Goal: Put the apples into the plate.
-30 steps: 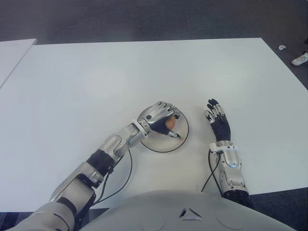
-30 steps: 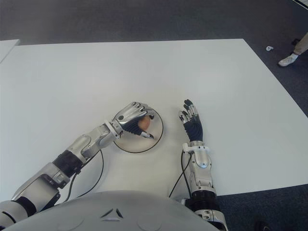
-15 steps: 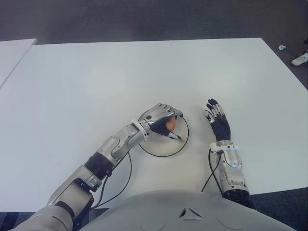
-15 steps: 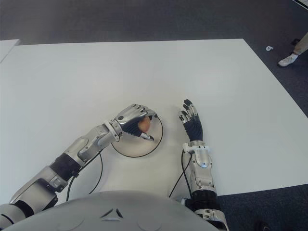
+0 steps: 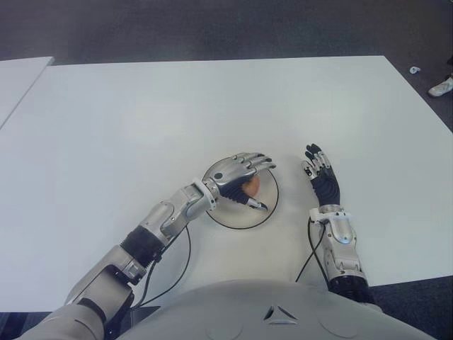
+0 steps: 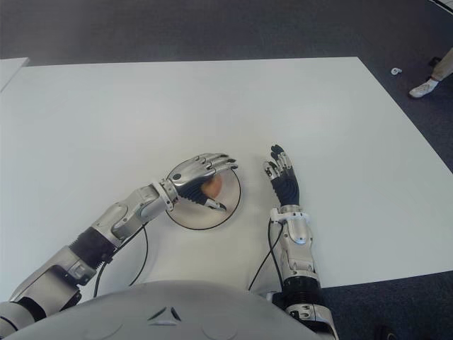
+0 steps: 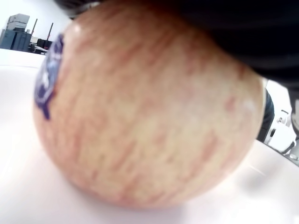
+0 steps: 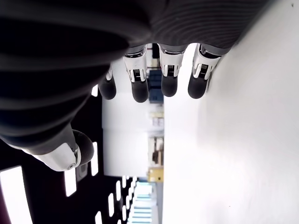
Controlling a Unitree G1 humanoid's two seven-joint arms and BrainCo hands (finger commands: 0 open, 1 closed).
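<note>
Left hand [image 5: 237,177] fingers opened; one apple [image 7: 145,116] on plate [image 5: 237,218]

Most of the apple [image 5: 251,186] is covered by the left hand [image 5: 237,177]. A shoe [image 5: 442,86] is cut off at the right edge. The apple's sticker [image 7: 48,77] is too blurred to be read.

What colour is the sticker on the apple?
Blue-purple, on the apple's pale, red-streaked skin; clearest in the left wrist view.

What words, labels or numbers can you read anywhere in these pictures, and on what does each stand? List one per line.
Sticker on the apple: blue, too blurred to read.
Plate, table, left hand, right hand: no text visible.
</note>
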